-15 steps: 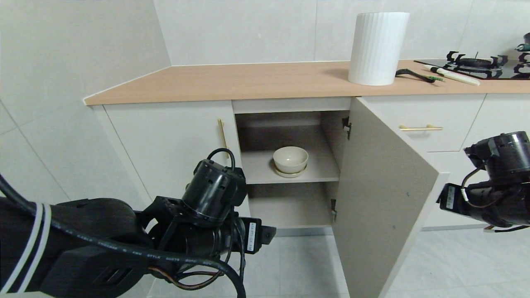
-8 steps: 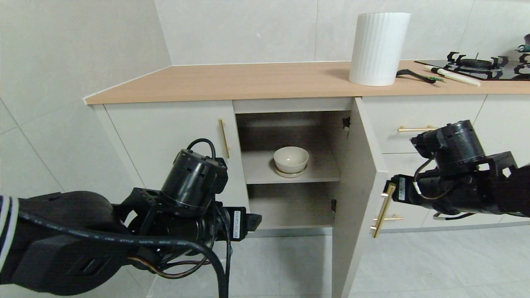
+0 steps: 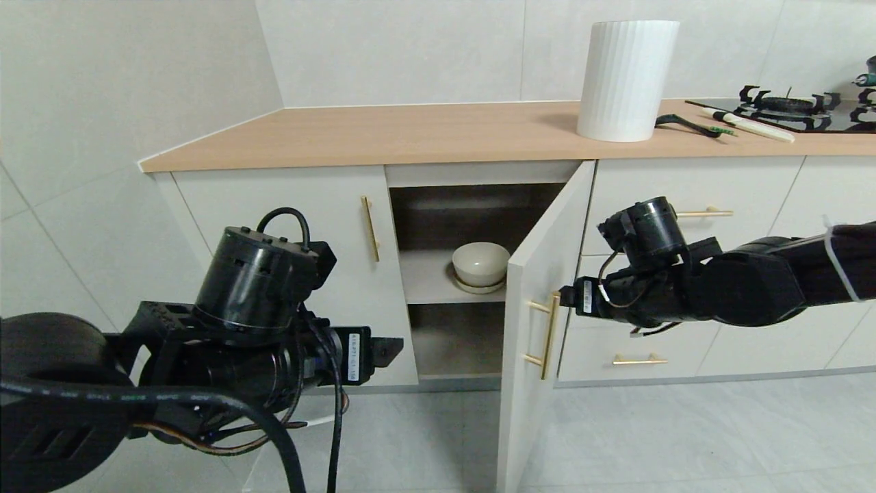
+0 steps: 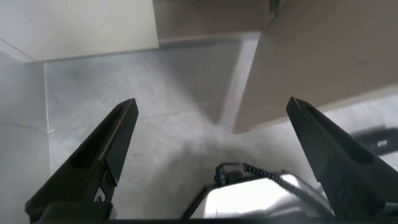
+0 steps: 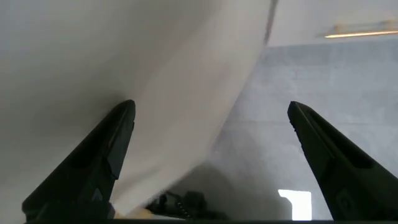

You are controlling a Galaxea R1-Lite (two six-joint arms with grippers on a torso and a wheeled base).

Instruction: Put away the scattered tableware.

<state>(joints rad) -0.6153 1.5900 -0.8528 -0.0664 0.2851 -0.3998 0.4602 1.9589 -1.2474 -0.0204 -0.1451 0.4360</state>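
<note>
The bowl [image 3: 480,263] sits on the shelf [image 3: 431,284] behind the cabinet door [image 3: 540,274], so stowing looks done. The door, half ajar, is left to shut. The right claw [image 3: 562,302], released, is just beside the door's handle [image 3: 547,335]; the left claw [image 4: 214,124], released, hangs well apart from the door.

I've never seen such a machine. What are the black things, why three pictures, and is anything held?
The black things are a robot's two arms, each ending in a two-fingered gripper. The large picture comes from a camera on its head; the other two come from cameras on its wrists, looking out between the fingers. The left gripper is open above the floor, holding nothing. The right gripper, also open, is at the outer face of the half-open door, by its handle. Inside, a bowl sits on a plate. On the counter are a white jar and some utensils.
</note>
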